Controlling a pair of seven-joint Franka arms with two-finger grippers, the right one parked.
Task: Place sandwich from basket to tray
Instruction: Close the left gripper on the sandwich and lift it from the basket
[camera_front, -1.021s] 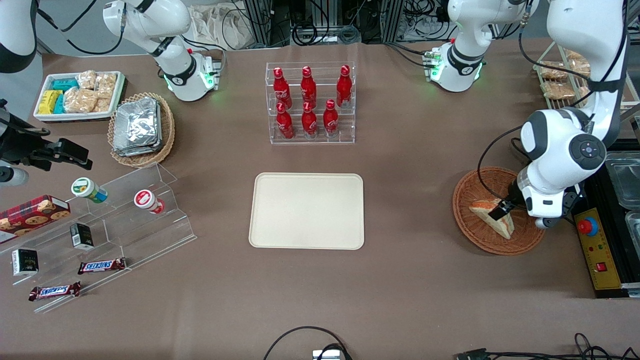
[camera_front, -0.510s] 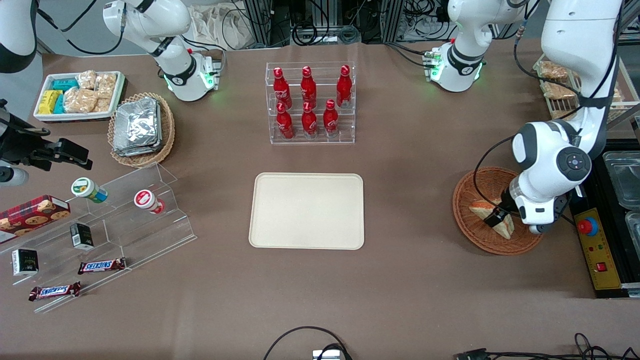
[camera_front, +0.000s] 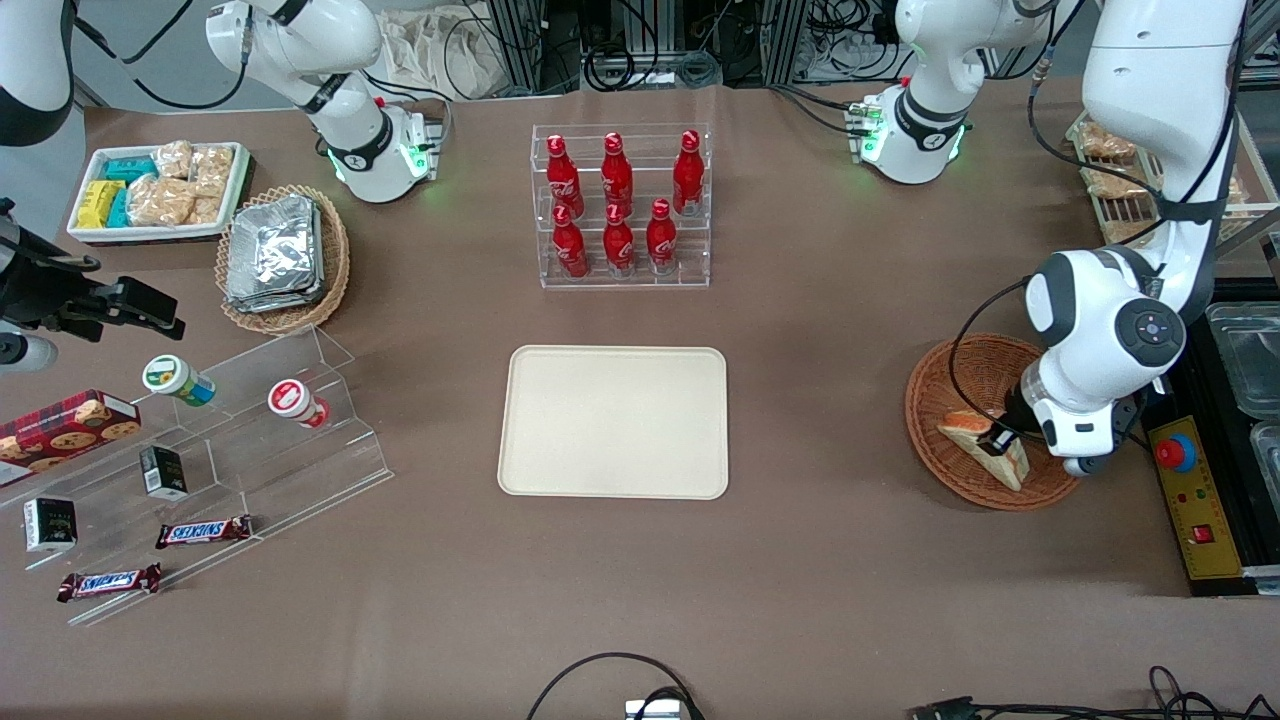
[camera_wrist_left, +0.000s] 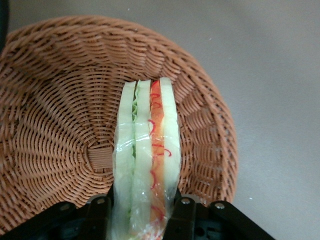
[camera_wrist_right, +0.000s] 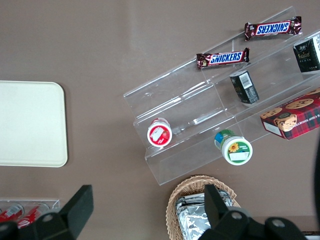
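Wicker basket (camera_front: 960, 385) rim rings the sandwich (camera_front: 985, 448), pinched between the gripper (camera_front: 1000, 440) jaws, cream tray (camera_front: 614, 421) well apart.

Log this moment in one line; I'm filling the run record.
phase: grasp | gripper: in basket, fingers either side of sandwich | sandwich: still in basket | tray: nothing on it

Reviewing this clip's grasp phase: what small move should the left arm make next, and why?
Probably a short straight lift. The claw sits low in the basket with its fingers against both sides of the sandwich, which seems gripped but not raised, and the tray lies bare toward the parked arm.
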